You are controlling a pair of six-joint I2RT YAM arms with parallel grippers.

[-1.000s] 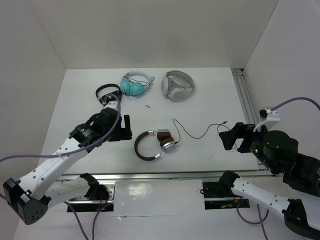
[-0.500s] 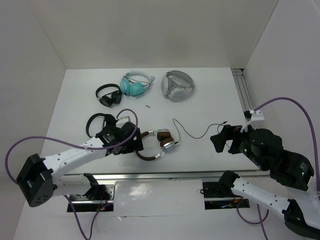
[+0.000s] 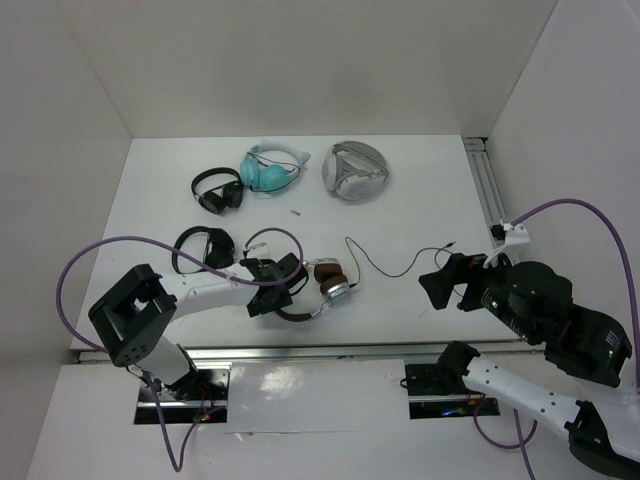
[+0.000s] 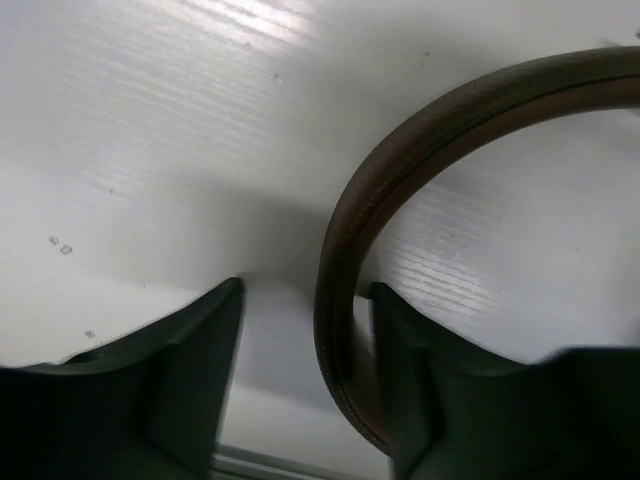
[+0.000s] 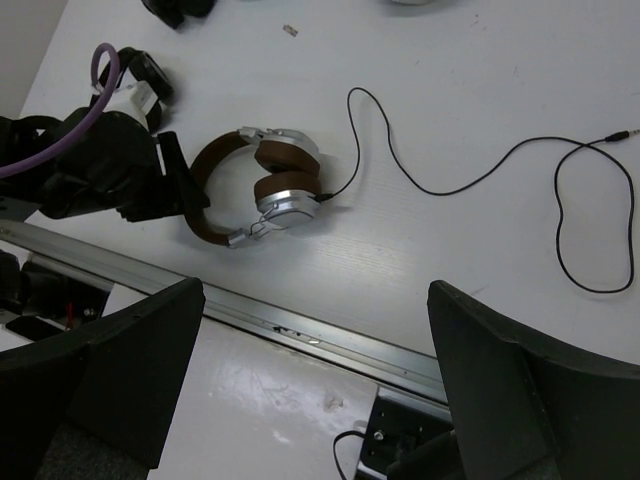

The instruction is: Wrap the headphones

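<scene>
the headphones (image 3: 325, 282) lie flat on the desk (image 3: 400, 210), low in the centre of the top view, near the front rail; the earcups (image 5: 280, 185) are folded together at the right end and the headband (image 4: 340, 290) arcs out to the left; the cable (image 3: 395, 268) leaves the cups and runs loose to the right in a wavy line, with its plug (image 5: 625, 133) at the far right of the right wrist view.

the left hand (image 3: 272, 288) is down at the desk over the left side of the headband; in its wrist view the band passes between the two fingers (image 4: 190, 380); the hand is part open, with bare desk showing between the band and the finger on the left of the frame, while the other finger sits right against the band; it does not look clamped yet.

the right hand (image 3: 445, 280) hangs above the desk at the right, spread wide with nothing in it, looking down on the cable.

this reads as the first step, securing the headphones before any winding; the cable is not yet wrapped at all. next, the left hand needs to close firmly on the band and hold it steady; the right hand then has to drop to the thin cable, pinch it, and carry it round the band or cups; a low, careful pinch seems needed, since the cable lies flat on the desk.
</scene>
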